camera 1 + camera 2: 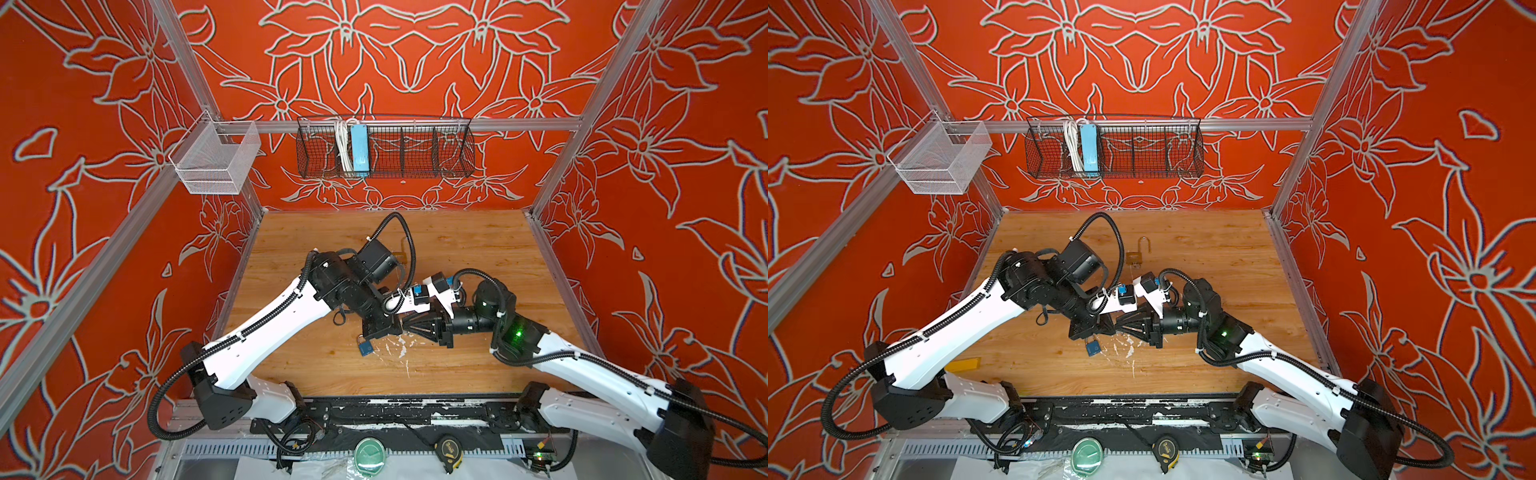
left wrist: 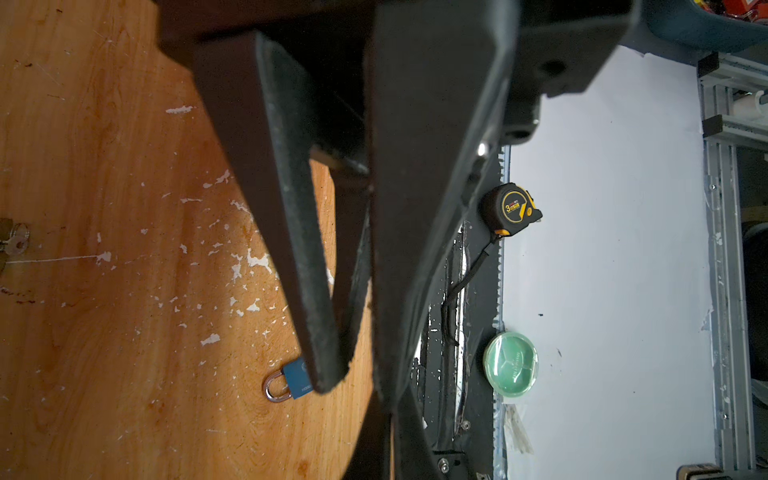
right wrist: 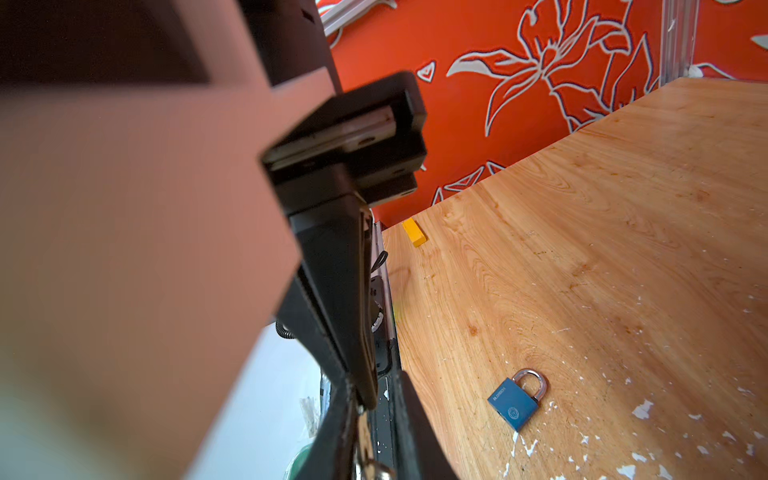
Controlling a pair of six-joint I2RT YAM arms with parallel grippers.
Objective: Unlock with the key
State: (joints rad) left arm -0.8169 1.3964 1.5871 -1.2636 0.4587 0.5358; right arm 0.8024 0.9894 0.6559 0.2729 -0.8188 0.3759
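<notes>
Two padlocks on the table (image 1: 1225, 257), blue padlock (image 1: 1093, 347) and brass padlock (image 1: 1136, 257); left gripper (image 2: 357, 386) clenched, right gripper (image 1: 406, 328) unclear.

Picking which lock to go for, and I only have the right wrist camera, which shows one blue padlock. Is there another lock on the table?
Observer: Yes, a top view shows a brass padlock farther back on the table.
Operator: Is it locked?
Observer: No, its shackle looks open.
Operator: Any key by it?
Observer: The left wrist view shows a silver key at the picture's edge, beside something brass, likely that padlock.
</notes>
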